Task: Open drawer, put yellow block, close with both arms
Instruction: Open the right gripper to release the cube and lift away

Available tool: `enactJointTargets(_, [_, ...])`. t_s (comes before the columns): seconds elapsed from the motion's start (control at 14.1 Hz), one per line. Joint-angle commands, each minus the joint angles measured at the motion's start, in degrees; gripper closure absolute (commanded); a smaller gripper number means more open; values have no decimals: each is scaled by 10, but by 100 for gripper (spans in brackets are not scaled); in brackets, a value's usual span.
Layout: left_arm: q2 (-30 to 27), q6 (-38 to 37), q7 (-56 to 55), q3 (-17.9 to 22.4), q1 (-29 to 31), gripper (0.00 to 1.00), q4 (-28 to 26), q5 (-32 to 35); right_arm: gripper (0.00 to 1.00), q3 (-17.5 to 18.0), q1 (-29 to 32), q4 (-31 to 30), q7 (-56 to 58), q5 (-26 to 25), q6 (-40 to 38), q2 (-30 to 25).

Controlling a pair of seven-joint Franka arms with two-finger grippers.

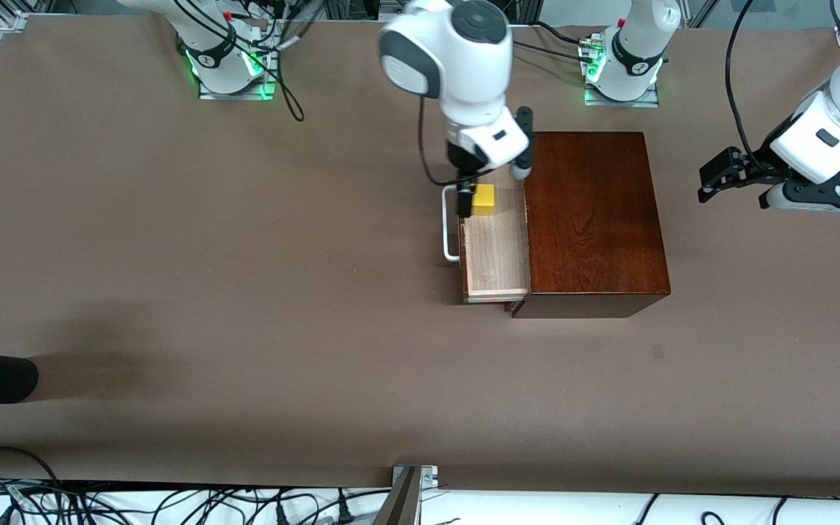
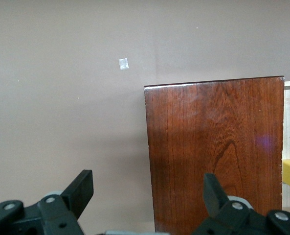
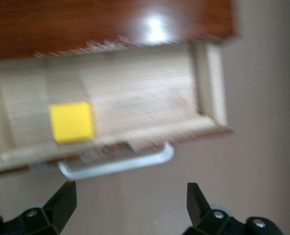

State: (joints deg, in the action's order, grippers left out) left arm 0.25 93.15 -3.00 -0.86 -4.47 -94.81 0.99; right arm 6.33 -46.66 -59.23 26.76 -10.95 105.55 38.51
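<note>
1. The drawer [image 1: 494,251], mid-frame in the front view, stands pulled out of the wooden box [image 1: 591,219], ready to receive.
2. The yellow block [image 1: 483,199] lies inside it, at the end farther from the front camera.
3. The right gripper [image 1: 466,191] hangs over the block, jaws spread, holding nothing.
4. The left gripper [image 2: 147,188] waits open and empty at the frame's right edge, seemingly for closing.

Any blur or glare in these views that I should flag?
Right wrist view: motion-smeared throughout, with a white glare spot on the wooden box; the yellow block stays readable. Front view: sharp table, right arm's wrist blurred. Left wrist view: crisp, faint purple flare on the box top.
</note>
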Motion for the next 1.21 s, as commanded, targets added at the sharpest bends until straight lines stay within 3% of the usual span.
enactJointTargets(0.0, [-4, 1, 10, 1, 0, 0, 0, -14, 0, 5, 71, -9, 1, 27, -17, -43])
enactJointTargets(0.28, [-3, -24, 12, -4, -7, 0, 0, -48, 0, 3, 184, -10, 5, 87, -26, -105])
enactJointTargets(0.5, [8, -50, 130, -12, -12, 0, 0, -73, 0, 0, 261, -13, 3, 103, -75, -141])
enactJointTargets(0.64, [26, -52, 208, -39, -15, 0, 1, -74, 0, -17, 285, -27, -2, 121, -116, -171])
enactJointTargets(0.78, [36, -59, 222, -90, -17, 0, 1, -90, 0, -50, 288, -34, -4, 133, -175, -203])
enactJointTargets(0.85, [44, -68, 221, -127, -18, 0, 2, -98, 0, -69, 288, -64, -4, 148, -186, -233])
enactJointTargets(1.0, [78, -72, 220, -178, -28, 0, 42, -120, 0, -105, 289, -185, -4, 168, -171, -320])
enactJointTargets(1.14, [133, -72, 222, -194, -47, 0, 82, -127, 0, -120, 289, -284, -41, 166, -148, -392])
